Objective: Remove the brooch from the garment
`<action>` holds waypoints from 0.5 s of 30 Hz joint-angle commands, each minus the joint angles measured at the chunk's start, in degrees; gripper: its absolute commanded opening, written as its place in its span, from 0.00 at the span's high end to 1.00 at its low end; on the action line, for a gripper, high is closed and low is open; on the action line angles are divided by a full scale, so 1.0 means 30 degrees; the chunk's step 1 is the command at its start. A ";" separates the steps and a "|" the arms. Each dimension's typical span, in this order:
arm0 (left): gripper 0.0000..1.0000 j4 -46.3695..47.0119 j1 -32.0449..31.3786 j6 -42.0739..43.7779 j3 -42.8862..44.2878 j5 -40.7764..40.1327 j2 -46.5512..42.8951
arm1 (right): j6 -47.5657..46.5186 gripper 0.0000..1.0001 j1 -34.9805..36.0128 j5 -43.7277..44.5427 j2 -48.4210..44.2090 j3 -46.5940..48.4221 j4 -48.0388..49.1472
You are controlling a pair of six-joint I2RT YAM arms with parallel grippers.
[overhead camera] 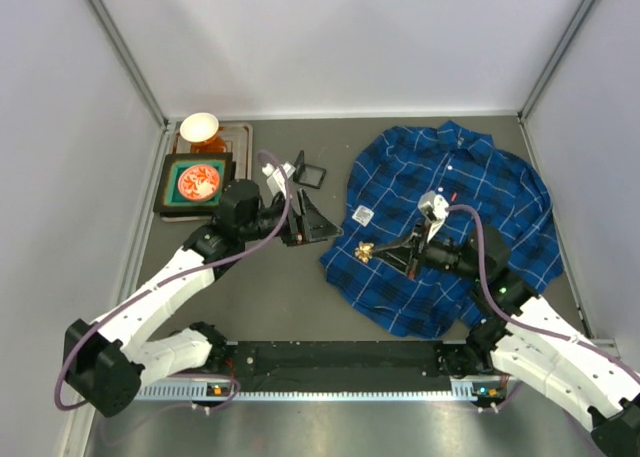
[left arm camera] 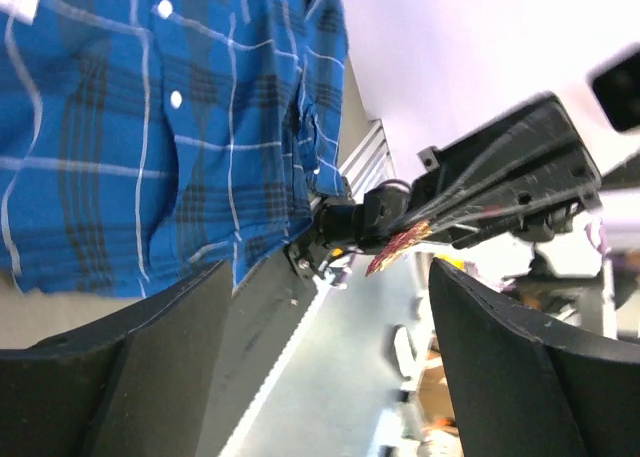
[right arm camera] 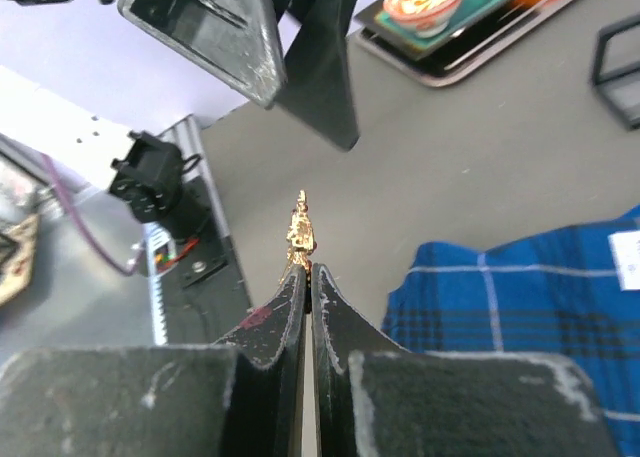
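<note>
Golden, spiky brooch [right arm camera: 301, 227] in right hand [right arm camera: 306, 269]

The garment [left arm camera: 150, 127] fills the upper left of the frame. At centre right, the right gripper [left arm camera: 418, 227] pinches the brooch [left arm camera: 388, 254], framed by the wide-spread fingers of the left gripper [left arm camera: 330, 272].

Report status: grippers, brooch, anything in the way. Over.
Left gripper open, empty. Right gripper shut on the tiny reddish-gold brooch, held clear of the dark-blue plaid shirt. Nothing in the way between grippers.
</note>
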 commanded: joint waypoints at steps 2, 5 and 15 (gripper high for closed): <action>0.17 -0.5242 0.0859 -0.5520 0.3026 -0.0669 0.1031 | -0.6466 1.00 0.0439 0.2197 0.1418 0.2012 0.2278; 0.18 -0.5912 0.1094 -0.7080 0.4315 -0.1390 0.1354 | -0.9076 1.00 0.1172 0.3399 0.3176 0.2833 0.2716; 0.31 -0.6353 0.1798 -1.3617 0.3089 -0.2100 0.1061 | -1.6402 1.00 0.3428 0.5423 0.5670 0.1782 0.6760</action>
